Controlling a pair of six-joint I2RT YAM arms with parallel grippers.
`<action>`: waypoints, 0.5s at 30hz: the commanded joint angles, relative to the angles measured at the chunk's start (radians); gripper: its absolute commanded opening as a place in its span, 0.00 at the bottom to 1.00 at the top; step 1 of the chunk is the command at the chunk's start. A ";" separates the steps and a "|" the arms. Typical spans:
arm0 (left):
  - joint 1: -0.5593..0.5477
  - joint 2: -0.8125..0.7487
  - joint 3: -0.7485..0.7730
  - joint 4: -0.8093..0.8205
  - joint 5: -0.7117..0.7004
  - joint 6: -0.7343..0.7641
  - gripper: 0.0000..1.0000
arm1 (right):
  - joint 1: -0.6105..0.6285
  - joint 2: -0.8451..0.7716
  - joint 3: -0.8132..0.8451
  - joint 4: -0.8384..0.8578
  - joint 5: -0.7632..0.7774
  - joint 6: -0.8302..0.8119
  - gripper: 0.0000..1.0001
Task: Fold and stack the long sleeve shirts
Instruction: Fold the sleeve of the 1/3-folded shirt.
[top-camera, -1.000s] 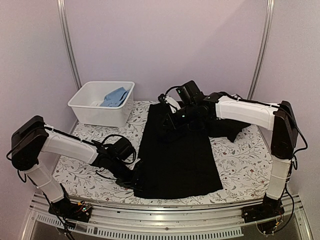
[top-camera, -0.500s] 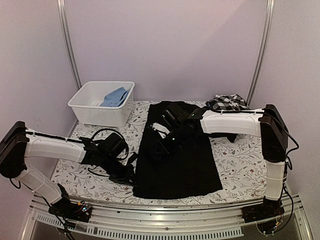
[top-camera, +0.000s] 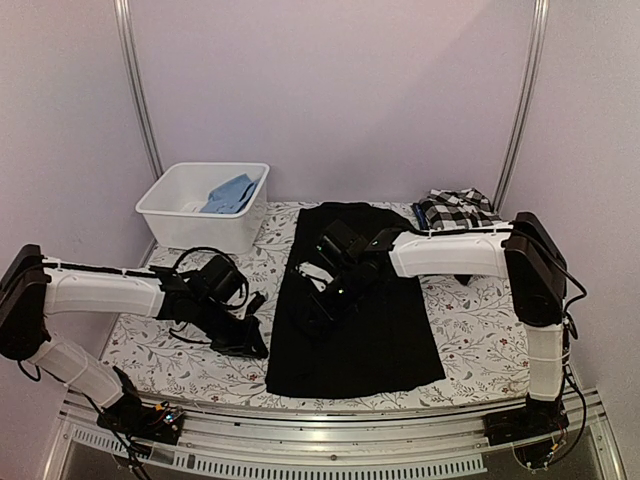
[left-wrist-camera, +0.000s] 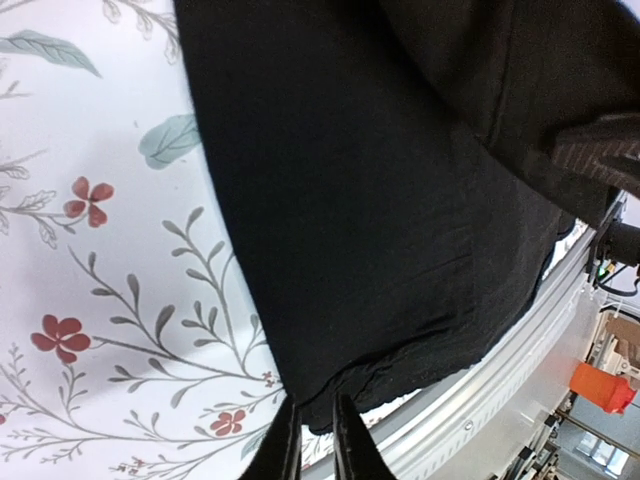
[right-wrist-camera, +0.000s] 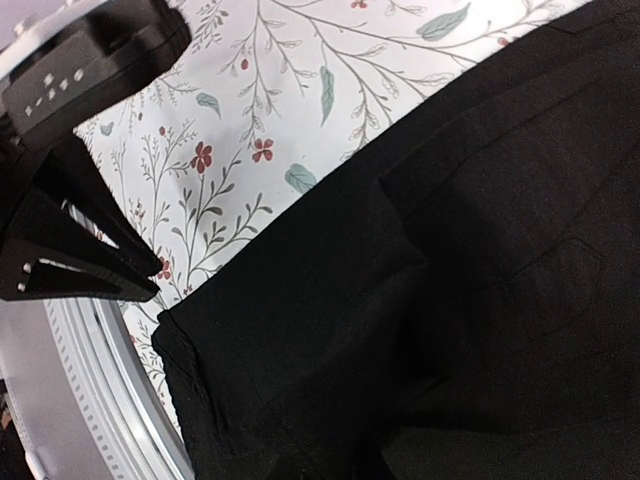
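The plain black shirt (top-camera: 370, 320) lies flat down the middle of the table, folded into a long strip. It fills the left wrist view (left-wrist-camera: 380, 200) and the right wrist view (right-wrist-camera: 480, 300). My left gripper (top-camera: 258, 348) sits just off the shirt's near left corner, its fingers almost together with nothing between them (left-wrist-camera: 315, 402). It also shows in the right wrist view (right-wrist-camera: 150, 280). My right gripper (top-camera: 308, 312) is low over the shirt's left middle. A fold of black cloth runs up to its fingers, which are lost against the cloth. The checked shirt (top-camera: 455, 208) lies at the back right. The lettered shirt is out of view.
A white bin (top-camera: 195, 235) holding blue cloth (top-camera: 232, 193) stands at the back left. The flowered table (top-camera: 470, 330) ends in a metal rail (top-camera: 330, 415) close to the shirt's near hem. The two arms are close together at the shirt's left side.
My right gripper has moved from the collar end toward me along the shirt's left side, uncovering the checked shirt. My left gripper has backed left off the shirt's near corner.
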 joint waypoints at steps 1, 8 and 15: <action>0.034 -0.015 0.023 0.000 -0.020 0.020 0.13 | 0.027 0.012 -0.008 0.026 -0.036 0.018 0.11; 0.068 0.036 0.022 0.064 -0.006 0.025 0.16 | 0.026 -0.042 -0.067 0.141 -0.143 0.077 0.25; 0.074 0.070 0.025 0.099 -0.010 0.013 0.25 | 0.017 -0.101 -0.159 0.183 -0.079 0.119 0.37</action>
